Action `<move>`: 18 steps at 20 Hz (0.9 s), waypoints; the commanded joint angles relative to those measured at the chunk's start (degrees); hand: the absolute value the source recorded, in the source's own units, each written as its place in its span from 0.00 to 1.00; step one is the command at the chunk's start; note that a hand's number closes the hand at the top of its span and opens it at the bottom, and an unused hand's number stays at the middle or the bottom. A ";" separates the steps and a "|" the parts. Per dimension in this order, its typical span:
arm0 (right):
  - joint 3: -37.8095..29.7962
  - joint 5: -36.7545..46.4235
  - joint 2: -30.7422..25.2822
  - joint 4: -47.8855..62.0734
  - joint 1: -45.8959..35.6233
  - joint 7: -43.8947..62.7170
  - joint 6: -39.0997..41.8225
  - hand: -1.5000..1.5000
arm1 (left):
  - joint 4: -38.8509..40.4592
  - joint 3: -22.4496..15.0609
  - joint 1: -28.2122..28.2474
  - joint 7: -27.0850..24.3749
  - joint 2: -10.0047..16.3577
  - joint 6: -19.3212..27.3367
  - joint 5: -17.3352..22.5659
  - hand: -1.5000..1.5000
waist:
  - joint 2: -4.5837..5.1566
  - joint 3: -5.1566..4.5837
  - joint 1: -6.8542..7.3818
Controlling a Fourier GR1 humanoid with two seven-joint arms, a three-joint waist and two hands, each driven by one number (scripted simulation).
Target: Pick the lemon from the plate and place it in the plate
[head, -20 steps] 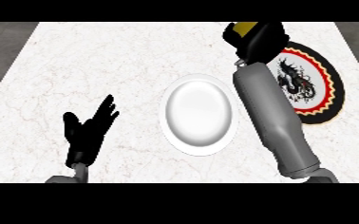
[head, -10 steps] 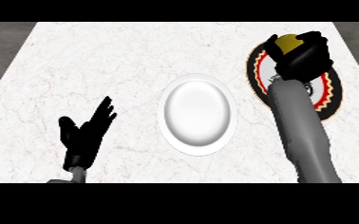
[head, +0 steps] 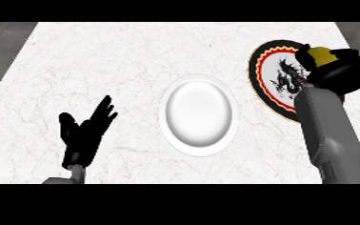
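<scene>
A yellow lemon shows at the top of my right hand, whose black fingers are curled round it. The hand sits over the right side of a dark plate with a red ring, scalloped rim and a dragon figure on a white centre. A plain white plate lies at the middle of the counter, with nothing on it. My left hand rests open near the lower left, fingers up, well apart from both plates.
The white marble counter fills the view, with a grey strip of floor past its left and right far corners. My right forearm crosses the lower right and covers part of the dark plate's rim.
My right hand with the lemon has swung right and toward me, from the counter's far edge to over the dragon plate's right side. The left hand barely moved.
</scene>
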 commanded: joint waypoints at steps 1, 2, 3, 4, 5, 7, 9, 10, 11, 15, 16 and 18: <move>-2.79 -11.58 -0.89 3.99 1.37 -0.10 1.81 1.00 | -0.20 -0.30 0.81 1.56 -0.96 0.96 -0.03 0.50 | -0.06 -0.03 -0.34; -3.51 -11.36 -3.07 8.58 -2.18 -0.38 7.66 0.00 | 1.03 -0.13 1.23 -0.76 0.11 -1.17 0.13 0.50 | 0.40 -0.05 0.77; -3.70 -14.96 -3.39 10.52 -1.48 -2.35 7.92 0.00 | 0.82 -0.61 1.70 -1.23 -0.90 -0.59 0.01 0.50 | 0.55 0.04 1.03; -2.94 -17.77 -2.75 12.05 -1.56 -5.34 7.14 0.00 | 0.67 -0.44 -1.02 1.18 -0.62 -0.56 0.15 0.50 | 0.56 0.08 0.80; -3.07 -22.12 -2.46 12.01 -1.37 -8.19 6.49 0.00 | 1.98 -0.37 1.31 -1.98 -0.92 0.16 -1.05 0.50 | 0.41 0.06 0.68; -2.95 -28.98 -4.32 12.59 -2.15 -15.61 7.22 0.00 | 3.82 1.07 -0.66 -2.04 0.19 -2.17 0.56 0.50 | 0.57 0.10 0.62; -3.05 -33.52 -3.64 12.70 -0.76 -22.10 3.59 0.00 | 0.82 -0.89 -0.14 -0.20 -0.97 -0.71 -0.69 0.50 | 0.69 0.21 1.29; -2.95 -37.59 -3.61 10.03 -0.64 -26.24 4.69 0.00 | 4.02 -0.28 -0.27 -2.63 -2.09 -0.27 -0.81 0.50 | 0.52 0.15 0.50; -2.86 -40.68 -3.90 7.68 0.51 -30.00 4.82 0.00 | 3.29 -0.99 0.00 -1.73 -2.20 0.85 -1.97 0.50 | 0.39 0.19 0.20; -2.83 -48.88 -3.41 0.90 2.56 -39.39 -0.54 0.00 | -0.47 0.19 -0.18 1.69 -1.13 -0.31 0.36 0.50 | 0.27 0.25 0.48; -2.51 -51.42 -3.49 -1.95 3.90 -41.93 -0.47 0.00 | -0.06 0.53 1.09 0.80 -0.59 0.24 -0.49 0.50 | 0.06 0.16 0.04; -3.22 -56.38 -1.51 -4.00 5.66 -46.21 -4.06 0.00 | 1.27 -0.62 -0.43 0.03 -3.15 1.74 -1.43 0.50 | 0.28 0.15 0.03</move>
